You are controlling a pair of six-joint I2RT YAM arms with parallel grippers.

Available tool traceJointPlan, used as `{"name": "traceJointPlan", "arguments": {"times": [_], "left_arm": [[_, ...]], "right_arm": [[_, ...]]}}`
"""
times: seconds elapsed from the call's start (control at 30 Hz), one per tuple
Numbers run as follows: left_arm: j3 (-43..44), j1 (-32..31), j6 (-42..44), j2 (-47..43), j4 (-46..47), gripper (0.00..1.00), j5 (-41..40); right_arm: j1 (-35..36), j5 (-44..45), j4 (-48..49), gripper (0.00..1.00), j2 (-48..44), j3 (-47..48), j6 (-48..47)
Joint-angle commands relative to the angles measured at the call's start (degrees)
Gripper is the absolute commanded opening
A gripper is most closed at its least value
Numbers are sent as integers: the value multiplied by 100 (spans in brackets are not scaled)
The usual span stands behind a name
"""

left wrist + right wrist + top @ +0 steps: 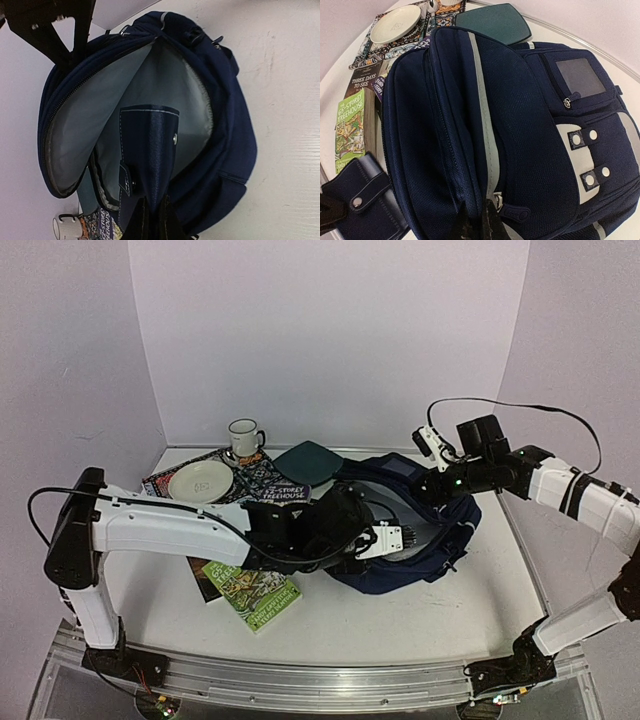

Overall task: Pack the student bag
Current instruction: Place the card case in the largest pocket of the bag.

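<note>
At the middle-right of the white bench [330,640], your large navy-blue fabric student bag [445,540] lies on its side. Its main compartment is unzipped, mouth facing the left arm. From overhead the left wrist covers part of that mouth, so you can see only partly in from there.

In the left wrist view, your left fingers [170,227] are closed tight on the lower edge of a small navy snap wallet [150,150]. It's held upright at the mouth against pale grey lining. Can't tell how far in it sits, and the compartment floor is hidden behind it.

Your right fingers [489,227], cut off at the frame bottom, are pinched shut on the bag's upper rim, by the zip and thin white stripe.

A dark teal square plate [308,462] sits behind the bag, touching it. Left of that, a round cream plate [200,481] rests on a patterned flat item [250,472], hard to make out. A white enamel mug [243,437] stands beyond. A green paperback book [255,592] lies partly under the left arm, and the darker book [200,578] beside it is mostly covered.
</note>
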Motion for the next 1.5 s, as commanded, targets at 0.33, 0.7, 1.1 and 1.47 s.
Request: {"name": "traceJointPlan", "arguments": {"times": [0.33,0.7,1.1,1.47], "left_arm": [[1601,747,1185,1638,309,0,130],[2216,933,681,2386,1080,30,-90],[645,807,-955,576,1158,50,222],[-884,1159,-3311,-1037,884,59,718]], "right_arm": [[4,-990,629,0,-348,376,605],[3,-989,668,0,-357,319,665],[5,-803,668,0,-323,32,541],[3,-460,624,0,-615,-400,262]]}}
